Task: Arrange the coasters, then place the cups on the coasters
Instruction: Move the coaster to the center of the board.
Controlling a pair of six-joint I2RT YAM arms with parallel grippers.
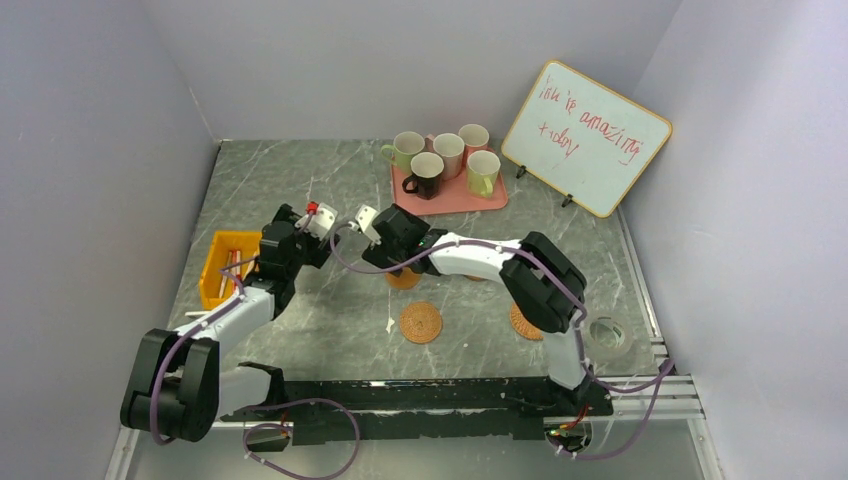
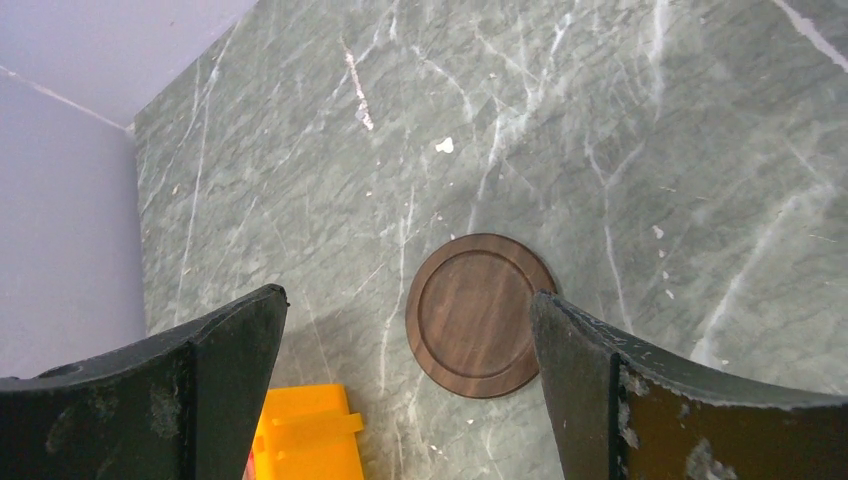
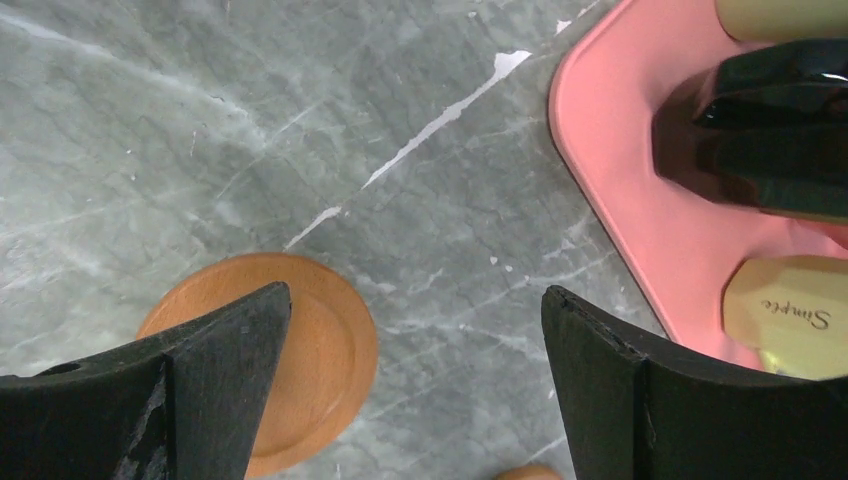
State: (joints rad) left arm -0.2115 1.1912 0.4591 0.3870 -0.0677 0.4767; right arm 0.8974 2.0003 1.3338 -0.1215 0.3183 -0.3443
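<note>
Five cups stand on the pink tray (image 1: 497, 196) at the back: a dark brown cup (image 1: 426, 172), two pale green cups (image 1: 408, 148) (image 1: 483, 170) and two pale pink ones (image 1: 447, 152) (image 1: 473, 138). My left gripper (image 2: 408, 298) hangs open above the table, with a dark brown coaster (image 2: 480, 315) lying flat below, close to its right finger. My right gripper (image 3: 415, 292) is open too, and an orange coaster (image 3: 325, 345) lies partly under its left finger. A woven coaster (image 1: 421, 322) lies in front. Two more coasters (image 1: 404, 279) (image 1: 522, 322) peek out from under the right arm.
An orange bin (image 1: 225, 265) sits at the left, beside the left arm, and its corner shows below the left gripper (image 2: 305, 430). A whiteboard (image 1: 585, 138) leans at the back right. A clear tape roll (image 1: 610, 335) lies near the right edge. The pink tray's corner (image 3: 620, 200) is right of the right gripper.
</note>
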